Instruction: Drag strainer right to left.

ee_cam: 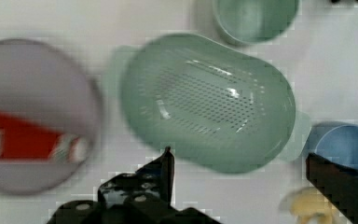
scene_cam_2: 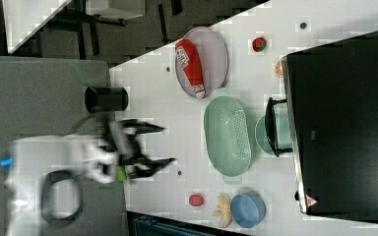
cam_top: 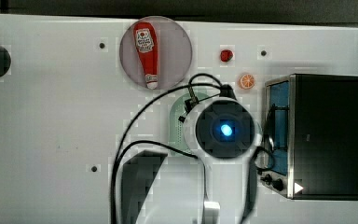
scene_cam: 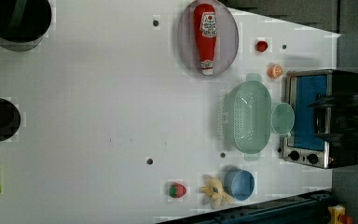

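While its fingers are standing spread and gripping nothing, the gripper is hovering above the white table, apart from the strainer (pale mint, holes at its centre), which is sitting between the ketchup plate and the blue bowl, just beside a green cup.

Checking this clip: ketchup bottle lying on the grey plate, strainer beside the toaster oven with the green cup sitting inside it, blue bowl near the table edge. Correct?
Not quite. The green cup is not inside the strainer; the left view shows it on the table between the strainer and the toaster oven. The ketchup bottle, grey plate and blue bowl are as stated.
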Tool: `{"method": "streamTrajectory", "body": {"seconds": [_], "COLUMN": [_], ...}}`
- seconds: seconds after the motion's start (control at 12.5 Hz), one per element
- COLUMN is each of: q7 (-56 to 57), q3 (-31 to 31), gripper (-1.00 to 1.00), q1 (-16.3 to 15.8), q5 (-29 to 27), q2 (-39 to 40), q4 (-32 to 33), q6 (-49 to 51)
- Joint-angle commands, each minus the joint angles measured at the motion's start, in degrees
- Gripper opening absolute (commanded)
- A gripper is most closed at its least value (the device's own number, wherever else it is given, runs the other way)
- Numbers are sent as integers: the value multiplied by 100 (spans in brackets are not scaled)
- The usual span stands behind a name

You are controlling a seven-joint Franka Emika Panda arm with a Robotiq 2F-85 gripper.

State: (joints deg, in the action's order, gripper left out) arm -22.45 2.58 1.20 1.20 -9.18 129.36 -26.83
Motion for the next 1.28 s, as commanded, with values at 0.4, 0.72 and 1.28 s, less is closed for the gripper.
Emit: {"method": "streamTrajectory", "body": {"seconds": [0.4, 0.72, 1.28], "q7": [-1696, -1998, -2487], "q3": [-256, -302, -311], "gripper": [100, 100, 100], "q1": [-75, -208, -493], "q5": [-59, -60, -74], "q2": [1493, 2339, 2821], "q4": [958, 967, 973], "q6": [-2271, -3144, -3584]}}
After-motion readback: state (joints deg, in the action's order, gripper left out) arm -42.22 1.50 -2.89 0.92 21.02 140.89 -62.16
